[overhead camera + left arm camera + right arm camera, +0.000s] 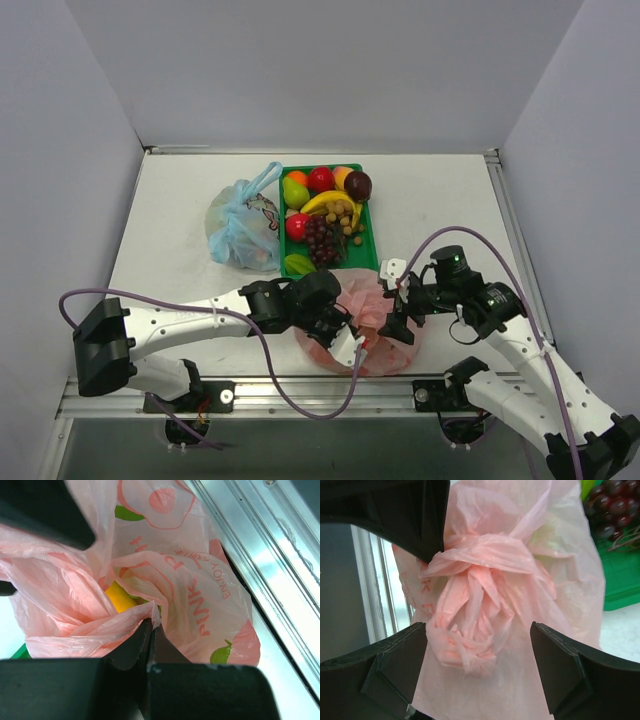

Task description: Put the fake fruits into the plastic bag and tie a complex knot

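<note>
The pale-pink plastic bag [385, 350] sits at the near table edge between my two arms. Its handles are bunched into a twisted pink knot [480, 595] on top. My left gripper [151, 622] is shut on a fold of the plastic bag [200, 595], and a yellow fruit [119, 600] shows through the film inside. My right gripper [479, 630] is open, its fingers [400, 665] standing either side of the knot without touching it. More fake fruits [325, 215] lie in the green tray behind the bag, among them purple grapes [610, 505].
The green tray [368, 250] stands just behind the pink bag. A tied light-blue bag [243, 225] lies to its left. An aluminium rail [270, 580] runs along the table's near edge, close under the bag.
</note>
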You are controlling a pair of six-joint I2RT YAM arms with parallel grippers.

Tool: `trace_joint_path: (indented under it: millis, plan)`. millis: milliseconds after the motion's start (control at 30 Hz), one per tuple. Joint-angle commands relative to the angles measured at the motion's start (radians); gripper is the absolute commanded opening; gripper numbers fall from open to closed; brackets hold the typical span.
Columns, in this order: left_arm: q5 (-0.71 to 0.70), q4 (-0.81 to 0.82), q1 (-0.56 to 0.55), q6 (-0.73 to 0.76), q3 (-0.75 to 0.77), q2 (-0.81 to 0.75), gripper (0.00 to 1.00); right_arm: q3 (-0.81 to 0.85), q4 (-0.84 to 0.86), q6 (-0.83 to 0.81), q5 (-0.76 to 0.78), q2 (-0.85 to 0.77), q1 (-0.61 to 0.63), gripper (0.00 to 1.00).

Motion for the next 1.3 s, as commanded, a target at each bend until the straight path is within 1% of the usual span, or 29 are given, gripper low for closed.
trace_joint_path:
  millis: [0, 67, 100, 133, 167, 200, 267, 300, 367, 433, 467, 567, 700, 800, 900, 933, 1000, 1033, 1067, 1100, 1133, 1167, 1200, 1267]
  plan:
    - [0.050, 0.002, 0.011, -0.003, 0.056, -0.006, 0.00, -0.024, -0.003, -0.061, -0.005, 0.014, 0.026, 0.85]
    - [0.059, 0.002, 0.014, -0.027, 0.069, -0.003, 0.00, -0.030, 0.026, -0.072, 0.006, 0.033, 0.031, 0.78]
    - [0.063, 0.002, 0.015, -0.032, 0.073, -0.006, 0.00, -0.031, 0.040, -0.069, 0.022, 0.036, 0.034, 0.73]
    - [0.063, 0.002, 0.015, -0.037, 0.078, -0.006, 0.00, -0.031, 0.069, -0.063, 0.029, 0.042, 0.034, 0.59]
    - [0.073, 0.002, 0.015, -0.037, 0.081, -0.006, 0.00, -0.025, 0.082, -0.055, 0.032, 0.046, 0.034, 0.52]
    - [0.074, 0.002, 0.015, -0.035, 0.084, -0.008, 0.00, -0.019, 0.091, -0.037, 0.033, 0.051, 0.034, 0.41]
    - [0.082, -0.009, 0.015, -0.035, 0.098, -0.006, 0.00, 0.005, 0.103, -0.015, 0.029, 0.056, 0.034, 0.29]
    - [0.091, -0.015, 0.014, -0.035, 0.104, -0.008, 0.00, 0.014, 0.103, 0.012, 0.029, 0.057, 0.032, 0.12]
    - [0.109, -0.035, 0.003, -0.038, 0.128, -0.009, 0.00, 0.045, 0.103, 0.049, 0.030, 0.062, 0.034, 0.01]
    - [0.103, -0.043, -0.024, -0.043, 0.141, -0.005, 0.00, 0.061, 0.105, 0.106, 0.029, 0.070, 0.032, 0.00]
    - [0.078, -0.044, -0.032, -0.047, 0.142, 0.001, 0.00, 0.070, 0.103, 0.124, 0.027, 0.073, 0.031, 0.00]
    - [0.059, -0.072, -0.034, -0.034, 0.135, 0.044, 0.00, 0.080, 0.105, 0.169, 0.012, 0.073, 0.017, 0.00]
    - [0.039, -0.075, -0.015, 0.031, 0.064, 0.070, 0.00, 0.091, 0.102, 0.200, -0.013, 0.057, -0.014, 0.00]
    - [0.030, -0.058, 0.011, 0.042, 0.055, 0.086, 0.00, 0.096, 0.091, 0.198, -0.043, 0.034, -0.023, 0.00]
    - [-0.033, -0.017, 0.021, 0.057, 0.047, 0.106, 0.00, 0.099, 0.083, 0.206, -0.074, 0.033, -0.021, 0.00]
    - [-0.062, 0.023, 0.021, 0.052, 0.043, 0.107, 0.00, 0.094, 0.082, 0.206, -0.085, 0.034, -0.023, 0.00]
    - [-0.065, 0.049, 0.024, 0.049, 0.043, 0.104, 0.00, 0.090, 0.082, 0.201, -0.100, 0.043, -0.023, 0.00]
    - [-0.059, 0.068, 0.024, 0.049, 0.043, 0.097, 0.00, 0.087, 0.082, 0.196, -0.099, 0.046, -0.021, 0.01]
    - [-0.044, 0.077, 0.024, 0.048, 0.035, 0.090, 0.00, 0.081, 0.083, 0.193, -0.091, 0.050, -0.021, 0.08]
    - [-0.030, 0.082, 0.026, 0.043, 0.032, 0.084, 0.00, 0.077, 0.083, 0.187, -0.082, 0.057, -0.021, 0.30]
    - [-0.016, 0.082, 0.026, 0.039, 0.030, 0.072, 0.00, 0.073, 0.086, 0.177, -0.047, 0.060, -0.021, 0.45]
    - [0.011, 0.085, 0.026, 0.039, 0.024, 0.063, 0.00, 0.062, 0.097, 0.178, -0.027, 0.062, -0.021, 0.58]
    - [0.027, 0.088, 0.028, 0.032, 0.021, 0.051, 0.00, 0.058, 0.115, 0.175, -0.013, 0.066, -0.021, 0.77]
    - [0.045, 0.092, 0.028, 0.023, 0.017, 0.041, 0.00, 0.047, 0.144, 0.172, 0.019, 0.068, -0.018, 0.98]
